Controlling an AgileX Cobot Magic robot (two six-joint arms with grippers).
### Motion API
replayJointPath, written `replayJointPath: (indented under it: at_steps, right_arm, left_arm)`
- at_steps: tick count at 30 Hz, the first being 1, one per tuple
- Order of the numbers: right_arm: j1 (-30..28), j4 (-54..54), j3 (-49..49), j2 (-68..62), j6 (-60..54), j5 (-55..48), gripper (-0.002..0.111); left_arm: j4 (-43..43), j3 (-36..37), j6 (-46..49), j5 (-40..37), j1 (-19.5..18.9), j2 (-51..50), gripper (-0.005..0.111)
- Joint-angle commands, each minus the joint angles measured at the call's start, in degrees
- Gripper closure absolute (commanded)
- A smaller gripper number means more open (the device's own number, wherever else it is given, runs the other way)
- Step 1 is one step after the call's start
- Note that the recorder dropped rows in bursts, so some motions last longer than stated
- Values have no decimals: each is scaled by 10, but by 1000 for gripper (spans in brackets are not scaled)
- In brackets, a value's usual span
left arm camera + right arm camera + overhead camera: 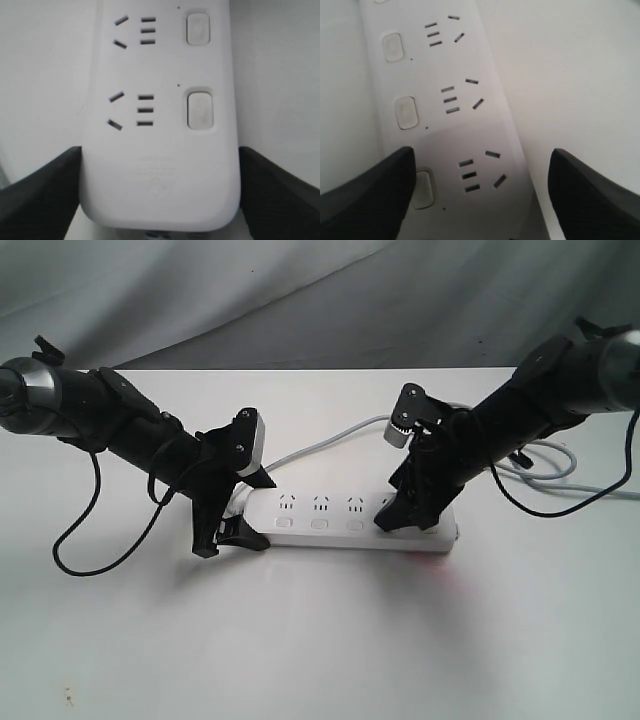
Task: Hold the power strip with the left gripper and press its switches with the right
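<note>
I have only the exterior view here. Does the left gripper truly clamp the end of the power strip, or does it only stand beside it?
Observer: The left wrist view shows the left gripper astride the power strip's rounded end, one finger against each long edge.
Operator: And the right gripper, is it open?
Observer: Yes, the right gripper is partly open: one finger overlaps a switch, the other hangs over the table.

Place: robot lab test bench.
Surface: plain white table [320, 650].
Backdrop: creased grey cloth [300, 300] behind the table.
Equipment: left arm [130, 430] and right arm [530, 400], both black, over the table.
</note>
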State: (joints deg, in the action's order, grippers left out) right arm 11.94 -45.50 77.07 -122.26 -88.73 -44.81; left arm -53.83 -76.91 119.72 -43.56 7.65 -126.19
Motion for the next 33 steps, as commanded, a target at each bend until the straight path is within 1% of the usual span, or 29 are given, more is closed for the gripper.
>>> replayJointPath:
  at_steps: [1, 18, 25, 30, 33]
  right_arm:
    - [0, 30, -3, 7, -7, 21, 41]
    - [1, 72, -6, -15, 18, 26, 41]
    - [30, 118, -6, -21, 39, 44, 41]
    - [34, 104, -6, -21, 44, 48, 41]
    - [25, 40, -6, -4, 14, 40, 41]
  left_arm:
    - [-3, -1, 2, 3, 3, 1, 107]
    - [-3, -1, 2, 3, 3, 1, 107]
    - [-3, -1, 2, 3, 3, 1, 107]
    - [-3, -1, 2, 3, 3, 1, 107]
    - [-3, -1, 2, 3, 3, 1, 107]
